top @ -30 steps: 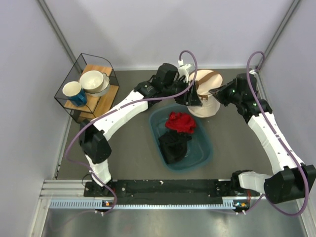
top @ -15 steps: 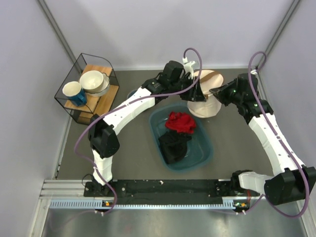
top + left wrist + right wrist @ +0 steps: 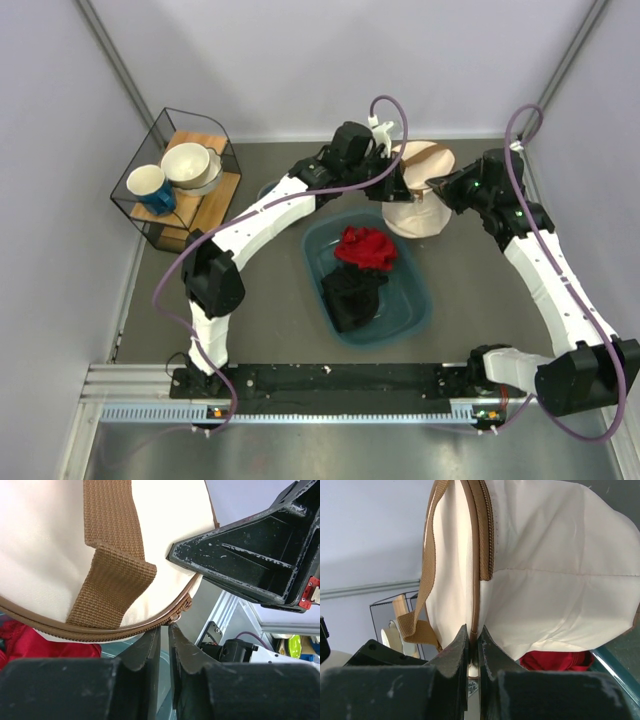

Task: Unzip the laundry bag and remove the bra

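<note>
"Toward the far edge of the table, is that where the laundry bag (image 3: pixel 418 200) is?"

"Yes. It is just beyond the far rim of the teal tub (image 3: pixel 410 300), nearer the table's right edge than its left, between my two grippers. Whether its base rests on the table I cannot tell."

"Where is it against your left fingers?"

"My left gripper (image 3: pixel 164 629) meets the bag's left side. Its fingers stand almost together with a thin slit between them, and the end of the brown zipper (image 3: pixel 100 630) touches their tips. Whether they pinch the pull I cannot tell. A brown webbing strap (image 3: pixel 112 577) crosses the cream face just above."

"And the right?"

"My right gripper (image 3: pixel 474 632) is clamped on the bag's brown rim. The rim runs straight down into the closed tips, and the cream side wall bulges off to one side. Below the bag a red cloth (image 3: pixel 552 660) shows, lying in the tub."

"How are the arms set?"

"My left arm stretches from its base at the near edge diagonally across toward the far right, with its elbow by the table's left side and its wrist over the tub's far rim. My right arm runs up along the right edge, then bends inward at the wrist so its fingers point left at the bag."
</note>
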Tool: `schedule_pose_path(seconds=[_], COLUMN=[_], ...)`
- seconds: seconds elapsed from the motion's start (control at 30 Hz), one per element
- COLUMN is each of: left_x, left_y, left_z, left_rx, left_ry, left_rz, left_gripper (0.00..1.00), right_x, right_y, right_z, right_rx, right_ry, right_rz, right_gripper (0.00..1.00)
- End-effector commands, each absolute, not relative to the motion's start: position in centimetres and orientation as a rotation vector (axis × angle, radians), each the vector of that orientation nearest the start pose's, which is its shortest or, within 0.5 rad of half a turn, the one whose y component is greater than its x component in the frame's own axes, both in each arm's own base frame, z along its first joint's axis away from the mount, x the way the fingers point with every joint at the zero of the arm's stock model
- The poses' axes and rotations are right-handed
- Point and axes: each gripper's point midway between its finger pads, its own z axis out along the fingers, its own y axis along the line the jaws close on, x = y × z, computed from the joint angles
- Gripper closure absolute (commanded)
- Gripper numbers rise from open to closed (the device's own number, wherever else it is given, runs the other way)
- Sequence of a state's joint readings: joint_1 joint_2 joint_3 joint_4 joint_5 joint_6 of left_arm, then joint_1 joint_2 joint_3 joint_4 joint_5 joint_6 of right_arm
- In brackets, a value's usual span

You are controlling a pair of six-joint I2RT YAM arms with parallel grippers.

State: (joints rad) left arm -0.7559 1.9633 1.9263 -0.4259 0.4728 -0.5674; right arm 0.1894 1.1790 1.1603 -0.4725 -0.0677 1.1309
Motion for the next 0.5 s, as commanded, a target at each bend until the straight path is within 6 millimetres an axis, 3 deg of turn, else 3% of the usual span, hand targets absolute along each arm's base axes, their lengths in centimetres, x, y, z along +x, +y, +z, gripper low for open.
schedule_pose_path(seconds=[0.0,0.03,0.1,0.33,0.37,0.47], left_x=[34.69,34.62,34.69,34.83,35.14,35.16], left_y=[-45.70,-45.78,-45.81,-46.02,-45.87,-45.74], left_z=[30.81,30.74,30.85,30.80,30.60,30.71], left_rx=[0.500,0.501,0.491,0.453,0.438,0.425], left_ry=[2.059,2.061,2.060,2.061,2.066,2.065], left_rz=[-1.287,-1.290,-1.298,-1.316,-1.305,-1.296], left_gripper=[0.77,0.69,0.69,0.78,0.76,0.58], right_x=[35.73,35.74,35.74,35.81,35.83,35.77], right_y=[12.67,12.68,12.70,12.69,12.75,12.82], right_z=[31.34,31.38,31.34,31.42,31.40,31.36], right_rx=[0.889,0.888,0.888,0.887,0.888,0.885], right_ry=[1.882,1.880,1.881,1.876,1.877,1.879], right_rz=[0.958,0.959,0.960,0.964,0.965,0.970], right_gripper=[1.00,1.00,1.00,1.00,1.00,1.00])
